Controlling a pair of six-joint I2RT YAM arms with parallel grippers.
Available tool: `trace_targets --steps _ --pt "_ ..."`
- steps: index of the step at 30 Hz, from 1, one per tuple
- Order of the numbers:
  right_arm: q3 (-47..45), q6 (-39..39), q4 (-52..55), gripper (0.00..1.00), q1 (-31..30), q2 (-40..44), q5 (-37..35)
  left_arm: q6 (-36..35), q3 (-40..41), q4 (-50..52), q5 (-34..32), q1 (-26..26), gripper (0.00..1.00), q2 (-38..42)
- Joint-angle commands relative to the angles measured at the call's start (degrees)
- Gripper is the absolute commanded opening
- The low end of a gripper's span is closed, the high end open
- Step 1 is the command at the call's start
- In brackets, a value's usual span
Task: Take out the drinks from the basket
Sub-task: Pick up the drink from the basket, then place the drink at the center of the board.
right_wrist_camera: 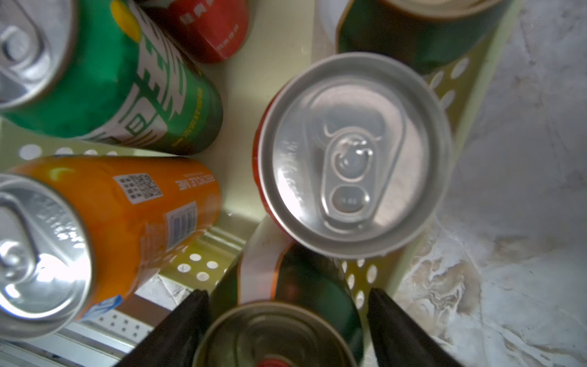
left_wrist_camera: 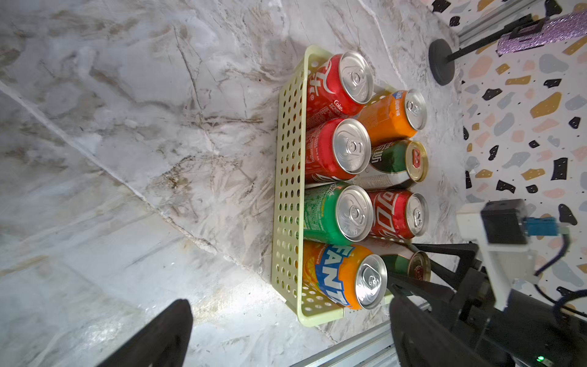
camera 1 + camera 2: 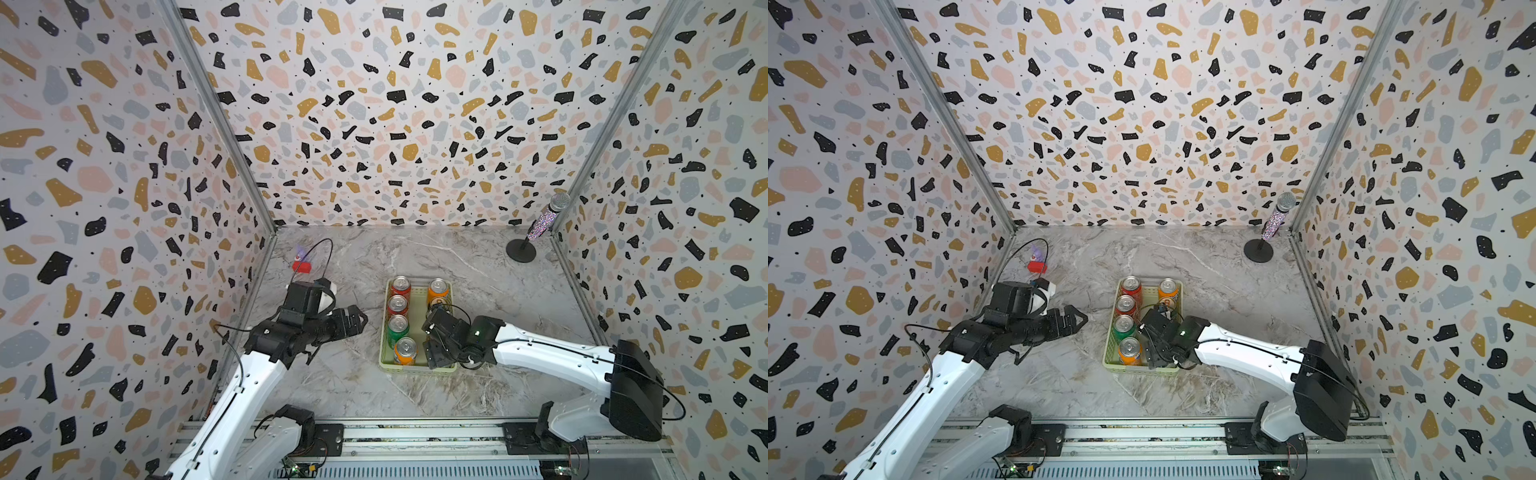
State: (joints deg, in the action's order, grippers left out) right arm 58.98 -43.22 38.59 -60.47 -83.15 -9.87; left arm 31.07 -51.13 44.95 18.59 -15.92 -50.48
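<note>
Handling: dark green can [image 1: 276,336] is judged light, rigid, slippery; side walls are to be pinched.
Location: upright in the basket [image 2: 286,197], at its near right corner.
Right gripper [image 1: 287,294]: jaws are spread astride that can, not yet clamped.

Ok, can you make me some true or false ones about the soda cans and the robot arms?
1. All eight cans are inside the basket. True.
2. The right gripper is at an orange can. False: its jaws stand either side of a dark green can with a gold top, at a near corner of the basket.
3. The left gripper holds a can. False: it is empty and sits off to the side of the basket.
4. A microphone on a stand is in a far corner of the table. True.
</note>
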Motion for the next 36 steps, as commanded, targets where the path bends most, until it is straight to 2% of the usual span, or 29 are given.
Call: trace_targets --steps 1,4,10,17,20,27,36 --pt "-0.78 -0.64 1.14 0.79 -0.28 -0.85 -1.21 0.70 1.11 -1.18 -2.03 -0.32 1.00 1.02" --pt "-0.54 -0.81 1.39 0.74 -0.32 -1.13 -2.39 -0.39 1.47 -1.27 -2.59 -0.34 1.00 0.08" --pt "-0.19 -0.79 2.57 0.50 -2.55 -0.29 -4.24 -0.77 2.19 -1.75 -1.98 -0.32 1.00 -1.81" --pt "0.72 1.68 3.28 0.31 -3.34 3.94 -4.98 0.11 3.85 -2.95 -0.44 -0.29 1.00 -1.46" --pt "1.81 2.48 3.66 0.26 -3.34 5.89 -4.72 0.22 3.50 -3.35 1.78 -0.38 1.00 -1.72" --pt "7.92 4.17 9.71 0.14 -3.36 8.30 -4.64 -1.10 3.85 -3.80 1.12 -0.44 1.00 -2.77" --pt "14.88 6.30 17.80 0.14 -3.34 13.87 -7.80 -0.78 5.04 -4.79 1.89 -0.50 1.00 -3.17"
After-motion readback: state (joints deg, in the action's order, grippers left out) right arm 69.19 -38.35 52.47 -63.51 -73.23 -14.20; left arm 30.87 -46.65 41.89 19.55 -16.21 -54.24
